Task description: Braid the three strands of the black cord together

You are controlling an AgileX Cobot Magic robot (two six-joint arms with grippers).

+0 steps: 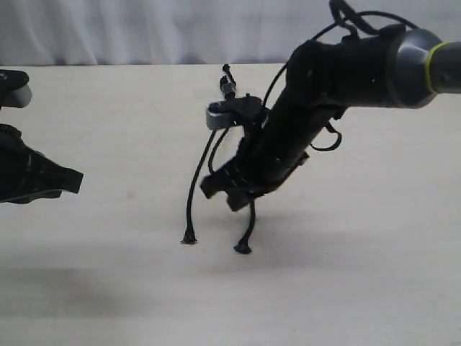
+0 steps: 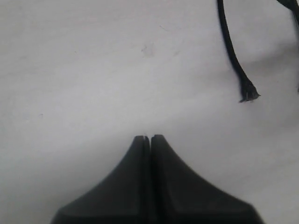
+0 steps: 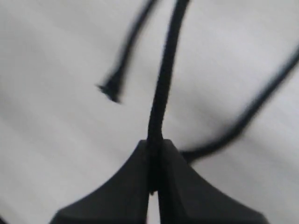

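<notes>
The black cord's bound end [image 1: 229,88] sits in a small clamp [image 1: 216,115] at the table's middle back. One strand [image 1: 193,198] hangs toward the front and ends in a frayed tip [image 1: 189,239]. A second strand [image 1: 250,222] ends at a tip [image 1: 243,249]. My right gripper [image 1: 223,193] has reached across the middle and is shut on the third strand [image 3: 167,70], which runs out from between its fingertips [image 3: 155,142]. The other two strands [image 3: 122,60] [image 3: 252,109] lie to either side, blurred. My left gripper [image 2: 150,137] is shut and holds nothing; one frayed tip [image 2: 247,94] lies beyond it.
The pale tabletop [image 1: 346,274] spreads on all sides, with a white curtain [image 1: 144,29] behind its far edge. The left arm [image 1: 32,176] sits at the left edge. Glossy robot cables [image 1: 328,140] loop beside the right arm.
</notes>
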